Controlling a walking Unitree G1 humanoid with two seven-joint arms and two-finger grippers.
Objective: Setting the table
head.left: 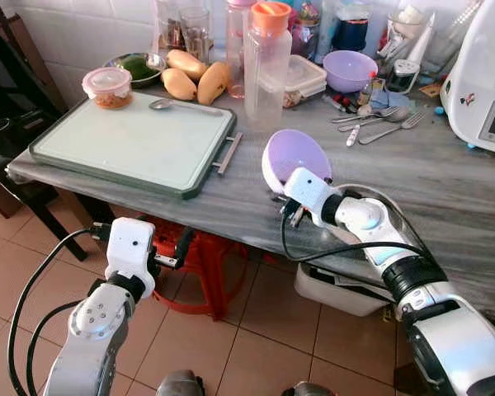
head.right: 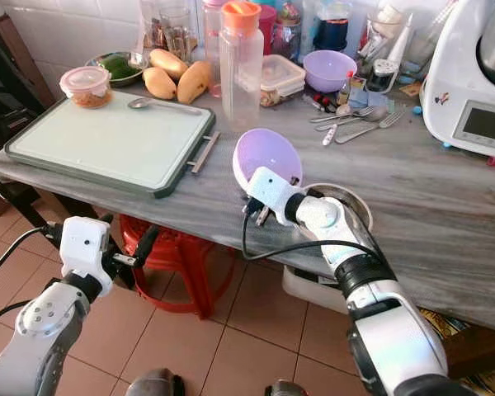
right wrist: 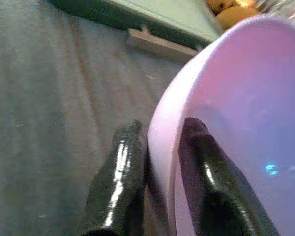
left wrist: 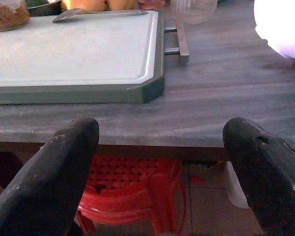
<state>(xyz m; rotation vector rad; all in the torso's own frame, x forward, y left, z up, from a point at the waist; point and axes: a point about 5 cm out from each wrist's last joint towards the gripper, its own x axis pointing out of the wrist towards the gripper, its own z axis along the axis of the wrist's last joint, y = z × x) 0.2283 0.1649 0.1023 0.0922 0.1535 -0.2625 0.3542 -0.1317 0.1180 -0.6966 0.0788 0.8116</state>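
A lilac bowl (head.left: 295,157) hangs tilted over the grey counter (head.left: 445,198), to the right of the pale green tray (head.left: 132,140). My right gripper (right wrist: 160,147) is shut on its rim, one finger inside and one outside. A metal spoon (head.left: 172,104) lies on the tray's far edge beside a lidded food tub (head.left: 108,87). A second lilac bowl (head.left: 349,70) stands at the back, with loose cutlery (head.left: 379,122) in front of it. My left gripper (left wrist: 162,162) is open, before the counter's front edge, with nothing between its fingers.
Mangoes (head.left: 194,76), a tall orange-capped bottle (head.left: 266,66), jars and a flat plastic box (head.left: 305,76) crowd the counter's back. A white kitchen machine (head.left: 483,74) stands at the far right. A red stool (head.left: 202,256) sits under the counter; a dark chair (head.left: 8,140) stands left.
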